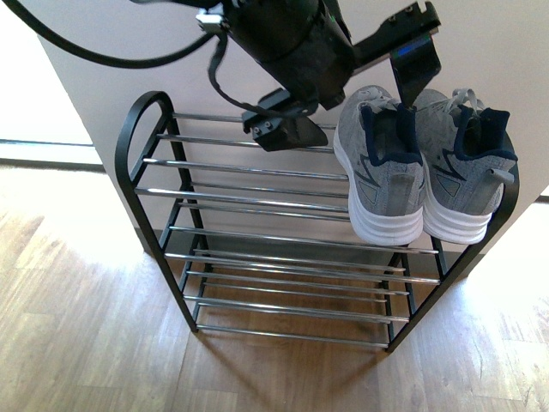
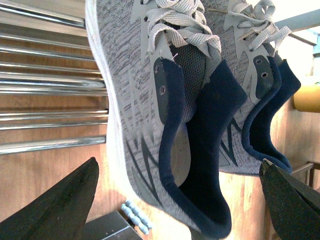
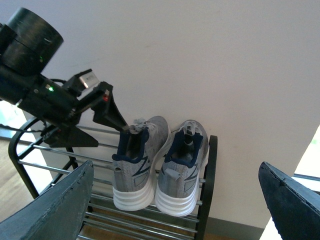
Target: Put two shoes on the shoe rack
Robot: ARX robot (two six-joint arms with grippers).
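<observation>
Left gripper [image 1: 341, 110] gapes wide, empty, beside the two shoes [image 1: 383, 176] on the top tier of the shoe rack [image 1: 137, 129], at its 3 o'clock end; bare bars [image 1: 249, 170] stretch toward 9 o'clock. Only its wrist view shows the right gripper [image 3: 172, 207], wide too

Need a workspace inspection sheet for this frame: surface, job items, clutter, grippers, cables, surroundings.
Surface: shoe rack standing on the wood floor, chrome bars in several tiers.
Job's things: left shoe and right shoe side by side on the top tier at the rack's right end, heels toward the front camera.
Clutter: nothing seen.
Grippers: left gripper open, close over the shoes' collars, contact cannot be told; right gripper open, back from the rack, holding nothing.
Cables: black cable arcs above the rack's left end, off the bars.
Surroundings: white wall right behind the rack.
</observation>
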